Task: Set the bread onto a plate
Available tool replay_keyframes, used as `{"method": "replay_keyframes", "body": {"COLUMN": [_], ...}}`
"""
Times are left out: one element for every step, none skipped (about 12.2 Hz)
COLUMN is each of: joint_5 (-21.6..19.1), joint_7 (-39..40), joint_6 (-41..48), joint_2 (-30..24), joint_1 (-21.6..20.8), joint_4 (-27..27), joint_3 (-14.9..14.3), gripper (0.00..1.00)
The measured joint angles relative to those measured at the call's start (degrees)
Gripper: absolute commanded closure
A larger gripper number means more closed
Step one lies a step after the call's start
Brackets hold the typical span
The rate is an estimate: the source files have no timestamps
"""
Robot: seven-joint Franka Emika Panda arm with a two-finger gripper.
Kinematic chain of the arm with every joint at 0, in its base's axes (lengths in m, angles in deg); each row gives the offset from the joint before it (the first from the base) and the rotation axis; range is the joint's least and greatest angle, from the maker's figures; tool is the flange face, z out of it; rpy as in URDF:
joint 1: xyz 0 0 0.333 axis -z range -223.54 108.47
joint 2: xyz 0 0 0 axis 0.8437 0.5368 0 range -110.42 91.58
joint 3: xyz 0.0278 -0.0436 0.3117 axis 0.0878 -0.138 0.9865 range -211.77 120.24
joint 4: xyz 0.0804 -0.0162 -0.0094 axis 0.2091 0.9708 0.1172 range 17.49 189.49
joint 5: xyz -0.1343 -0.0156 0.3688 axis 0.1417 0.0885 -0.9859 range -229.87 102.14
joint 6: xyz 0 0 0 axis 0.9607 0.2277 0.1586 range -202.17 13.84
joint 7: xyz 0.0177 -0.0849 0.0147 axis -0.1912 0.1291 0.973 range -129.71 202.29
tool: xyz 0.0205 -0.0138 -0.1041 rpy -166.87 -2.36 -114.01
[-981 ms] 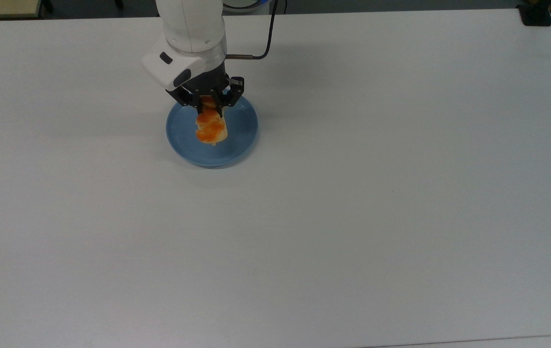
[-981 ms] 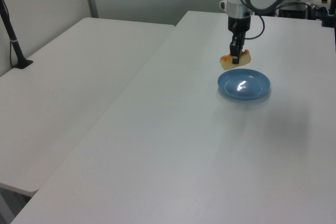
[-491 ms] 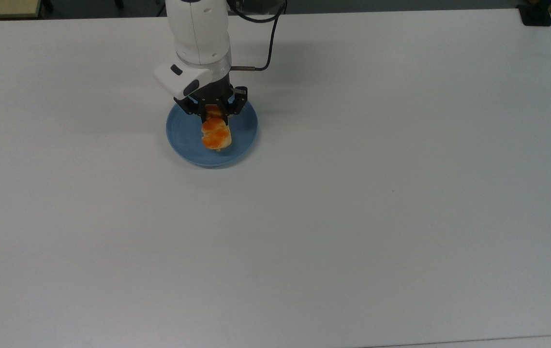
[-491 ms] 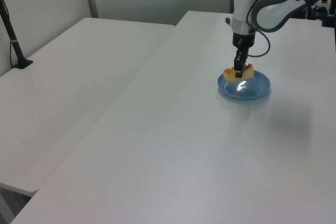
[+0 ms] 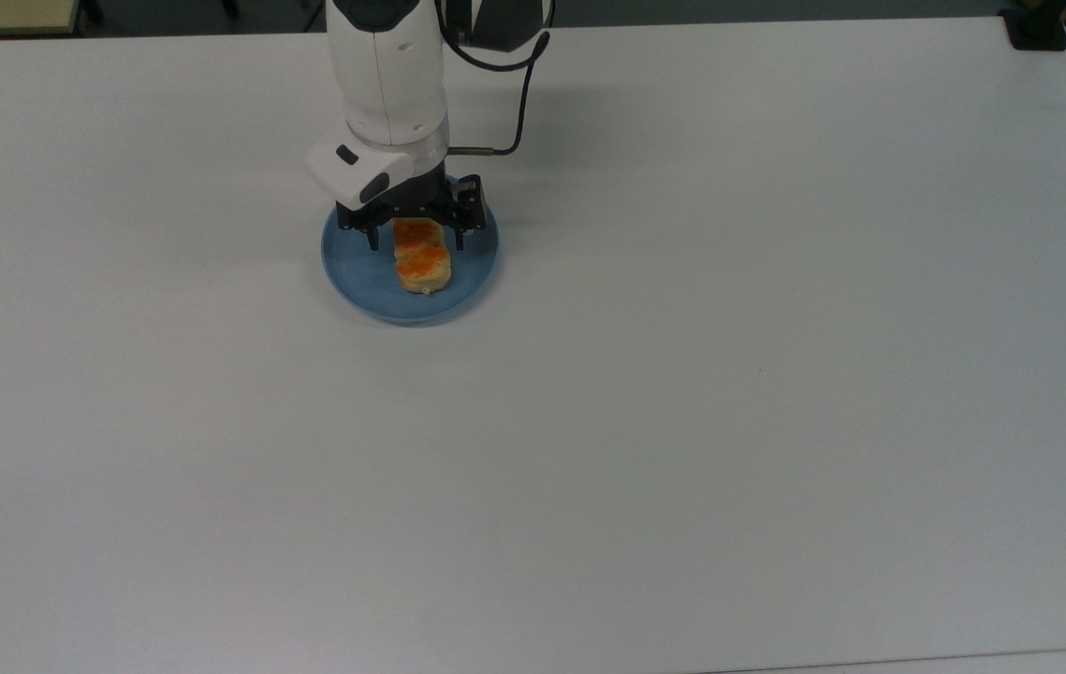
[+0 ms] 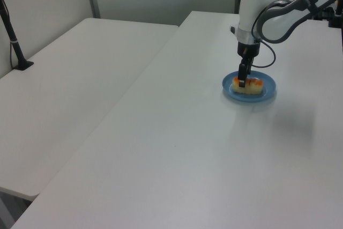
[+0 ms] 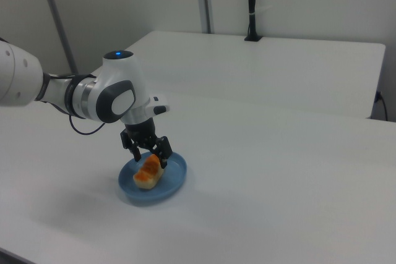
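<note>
Bread (image 5: 421, 263) down on the plate (image 5: 356, 277), lying flat, glazed top up, long axis running away from the arm in the top view. Plate sitting on the white bench (image 5: 682, 374), toward the far edge in the top view's upper left. Gripper (image 5: 415, 240) low over the plate, pointing straight down, fingers (image 5: 371, 241) spread apart, one on each side of the bread's near end, not squeezing it. Whether the fingers touch the bread's sides: hard to tell. From the left view, gripper (image 6: 242, 81) down at the bread (image 6: 250, 85) on the plate (image 6: 269, 89). Right view: bread (image 7: 148, 172) lying across the plate (image 7: 174, 180), gripper (image 7: 153, 154) at its far end.
</note>
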Motion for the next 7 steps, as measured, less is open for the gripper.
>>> {"method": "replay_keyframes", "body": {"joint_5": [0.0, 0.0, 0.0, 0.0, 0.0, 0.0, 0.0], "joint_7": [0.0, 0.0, -0.3, -2.3, -4.5, -5.6, -6.3], "joint_6": [0.0, 0.7, 2.6, 6.6, 12.3, 18.6, 24.7], "joint_2": [-0.2, -0.5, -1.3, -2.3, -3.2, -4.0, -4.6], "joint_1": [0.0, 0.0, 0.0, 0.0, -0.1, 0.0, 0.0], "joint_4": [0.0, -0.2, -0.9, -3.2, -6.8, -11.6, -16.7], "joint_3": [0.0, 0.0, 0.0, 0.0, 0.0, 0.0, 0.0], "gripper": [0.0, 0.0, 0.0, 0.0, 0.0, 0.0, 0.0]}}
